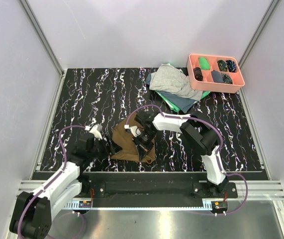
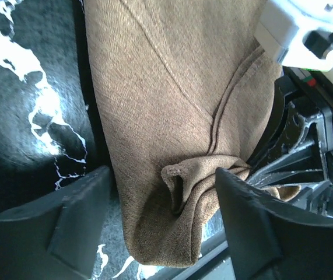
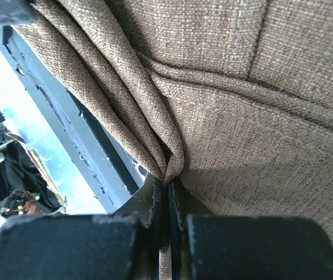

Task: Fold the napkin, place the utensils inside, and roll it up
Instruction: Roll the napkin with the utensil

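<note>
Your right fingers (image 3: 230, 245) are clamped tight on a pinched-up fold of the brown napkin (image 1: 124, 144). The napkin lies bunched on the black marbled table (image 1: 82, 99) near the front edge, approx. centre, btw. the two arms. Your left fingers (image 2: 67, 221) stand spread apart, one on each side of the napkin's rolled-over corner, w/o gripping it. At the back right sits a pink tray (image 1: 216, 87) w/ compartments, and a grey cloth (image 1: 170, 79) lies just beside it.

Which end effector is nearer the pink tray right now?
Right. The right end effector pinches the napkin, near-left of the pink tray; the left end effector is farther left.
</note>
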Motion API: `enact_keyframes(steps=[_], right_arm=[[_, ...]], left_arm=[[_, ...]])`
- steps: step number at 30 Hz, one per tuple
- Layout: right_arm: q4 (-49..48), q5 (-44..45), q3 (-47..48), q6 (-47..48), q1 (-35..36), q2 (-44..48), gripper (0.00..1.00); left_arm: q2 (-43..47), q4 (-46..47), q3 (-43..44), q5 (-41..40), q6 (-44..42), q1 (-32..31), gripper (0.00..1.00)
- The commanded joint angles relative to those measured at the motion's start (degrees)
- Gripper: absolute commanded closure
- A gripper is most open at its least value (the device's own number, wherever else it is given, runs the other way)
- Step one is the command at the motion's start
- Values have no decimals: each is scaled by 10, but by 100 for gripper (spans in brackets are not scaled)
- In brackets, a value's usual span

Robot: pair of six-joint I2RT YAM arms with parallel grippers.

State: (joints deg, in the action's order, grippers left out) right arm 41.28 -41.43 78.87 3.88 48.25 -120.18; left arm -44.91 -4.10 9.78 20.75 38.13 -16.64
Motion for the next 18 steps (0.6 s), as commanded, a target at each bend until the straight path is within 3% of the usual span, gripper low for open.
enact_keyframes(steps=[1,9,18], right_arm=[[8,-7,21,-5,-10,-17,100],[10,-29,31,-9,-21,-30,100],[10,-66,41,-9,-47,-37,100]], left_arm=[[-11,31,-9,33,11,-8,33],[-12,30,-9,35,16,-17,54],[-50,39,-4,53,12,-24,96]])
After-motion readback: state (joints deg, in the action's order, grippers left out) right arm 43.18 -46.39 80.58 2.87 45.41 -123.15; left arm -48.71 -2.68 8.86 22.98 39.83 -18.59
